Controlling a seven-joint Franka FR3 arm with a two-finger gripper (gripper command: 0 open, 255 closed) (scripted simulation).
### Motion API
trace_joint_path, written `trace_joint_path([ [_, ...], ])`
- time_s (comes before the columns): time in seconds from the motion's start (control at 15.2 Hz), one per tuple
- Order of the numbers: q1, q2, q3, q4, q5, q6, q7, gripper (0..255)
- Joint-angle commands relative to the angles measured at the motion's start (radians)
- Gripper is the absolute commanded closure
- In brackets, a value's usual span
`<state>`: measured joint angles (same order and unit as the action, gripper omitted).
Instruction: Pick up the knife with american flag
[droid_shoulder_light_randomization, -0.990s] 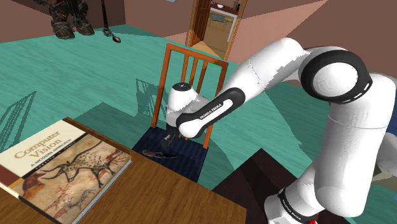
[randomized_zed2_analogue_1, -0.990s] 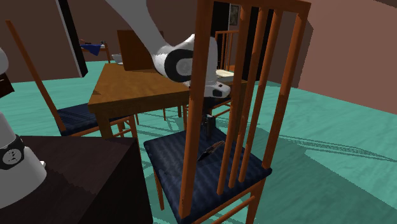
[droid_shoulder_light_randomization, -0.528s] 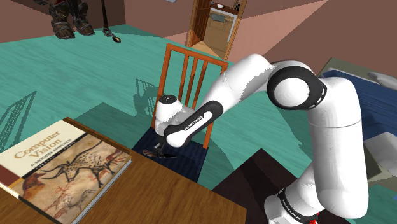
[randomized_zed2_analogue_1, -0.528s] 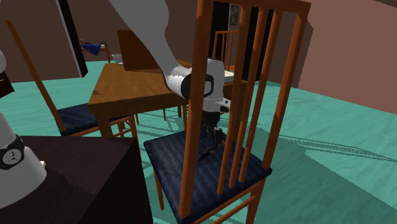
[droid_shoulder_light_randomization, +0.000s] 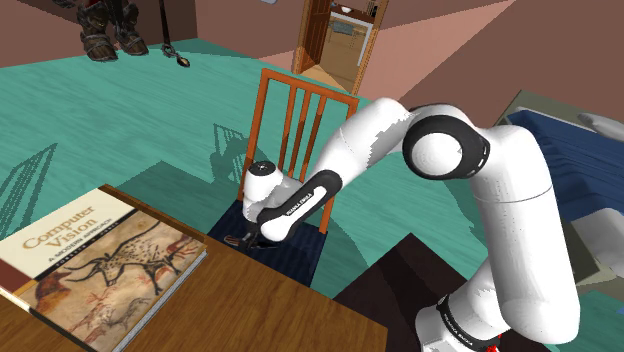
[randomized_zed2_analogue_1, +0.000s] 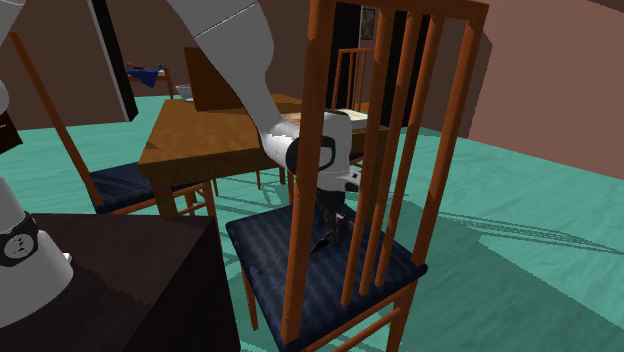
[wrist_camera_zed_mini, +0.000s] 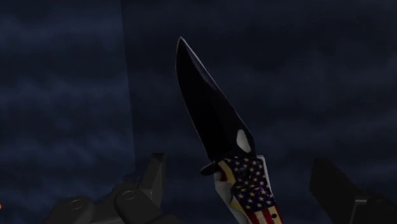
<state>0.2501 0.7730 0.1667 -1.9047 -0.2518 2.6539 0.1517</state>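
The white arm (droid_shoulder_light_randomization: 380, 130) rises from its stand, bends at a high elbow and slopes down toward the shoulder view's left, its hand low over the seat of a wooden chair (droid_shoulder_light_randomization: 300, 105). The black gripper (wrist_camera_zed_mini: 238, 167) points down at the dark blue seat cushion (randomized_zed2_analogue_1: 290, 275), its fingers (wrist_camera_zed_mini: 151, 175) wide apart and gripping nothing. The folding knife (wrist_camera_zed_mini: 219, 124) lies flat on the cushion between them, stars-and-stripes handle nearest the gripper, dark blade pointing away; neither finger touches it. A Computer Vision book (droid_shoulder_light_randomization: 95, 255) lies on the nearby wooden table (droid_shoulder_light_randomization: 270, 315)
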Motion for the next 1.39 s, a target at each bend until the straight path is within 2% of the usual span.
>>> trace_joint_path([
  [0.0, 0.0, 0.004, -0.001, 0.001, -0.001, 0.004, 0.0, 255],
  [0.59, 0.0, 0.005, -0.001, 0.002, -0.001, 0.003, 0.0, 255],
  [1.32, -0.026, -0.128, 0.033, -0.047, 0.027, -0.081, -0.019, 255],
])
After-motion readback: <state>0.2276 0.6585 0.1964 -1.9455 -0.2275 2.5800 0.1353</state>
